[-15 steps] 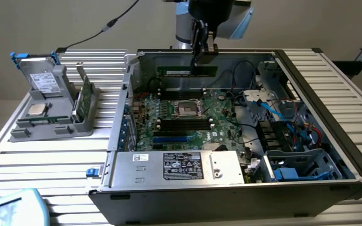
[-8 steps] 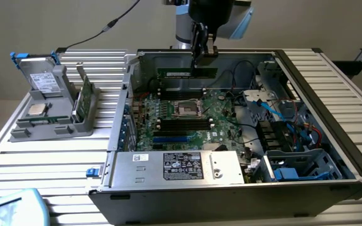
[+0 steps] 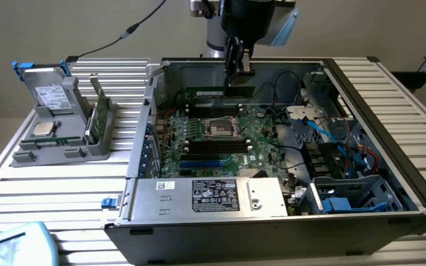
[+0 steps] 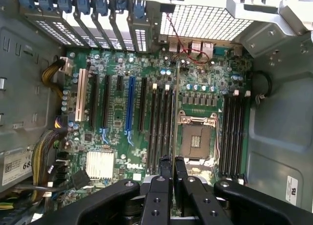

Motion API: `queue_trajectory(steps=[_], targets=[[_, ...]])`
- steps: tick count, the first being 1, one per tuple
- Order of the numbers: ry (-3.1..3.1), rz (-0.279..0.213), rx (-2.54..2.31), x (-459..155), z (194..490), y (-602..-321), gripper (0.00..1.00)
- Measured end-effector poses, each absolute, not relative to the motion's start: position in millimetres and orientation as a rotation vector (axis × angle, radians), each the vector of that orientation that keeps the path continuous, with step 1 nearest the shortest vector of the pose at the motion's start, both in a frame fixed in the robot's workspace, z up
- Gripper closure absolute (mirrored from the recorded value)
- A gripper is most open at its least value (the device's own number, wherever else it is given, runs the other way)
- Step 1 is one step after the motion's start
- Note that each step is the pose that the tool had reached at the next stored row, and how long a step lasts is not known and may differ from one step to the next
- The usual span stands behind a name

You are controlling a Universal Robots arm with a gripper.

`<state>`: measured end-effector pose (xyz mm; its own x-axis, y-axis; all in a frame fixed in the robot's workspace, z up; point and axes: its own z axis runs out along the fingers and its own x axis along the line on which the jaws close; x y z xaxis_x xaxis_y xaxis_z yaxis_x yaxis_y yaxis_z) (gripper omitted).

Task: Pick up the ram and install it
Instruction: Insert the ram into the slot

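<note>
Tool (image 3: 239, 71) clamped on the long, thin green ram stick (image 3: 217, 91). Black memory slots (image 4: 160, 122) directly beneath; best kept level, edge parallel to slot.

Exterior view: set off the arm, above the power supply (image 3: 213, 195) end of the open computer case (image 3: 272, 238), looking down at a slant. Far enough to take in the whole case, the slatted table (image 3: 42, 188) and the parts holder (image 3: 57, 127) at the exterior view's left.

Wrist view: looking straight down along the gripper (image 4: 172, 168), close over the motherboard (image 4: 117, 112).

Shared by both: the motherboard, the CPU socket (image 4: 196, 139), the memory slots (image 4: 161, 127), the gripper closed on the ram (image 3: 219, 91).
</note>
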<state>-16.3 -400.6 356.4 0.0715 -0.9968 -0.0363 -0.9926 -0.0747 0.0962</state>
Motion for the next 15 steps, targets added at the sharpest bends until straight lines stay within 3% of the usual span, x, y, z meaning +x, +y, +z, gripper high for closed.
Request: queue_trajectory(steps=[15], targets=[[-2.103,-0.137,2.263,-16.1,331.0,-402.4,0.86]])
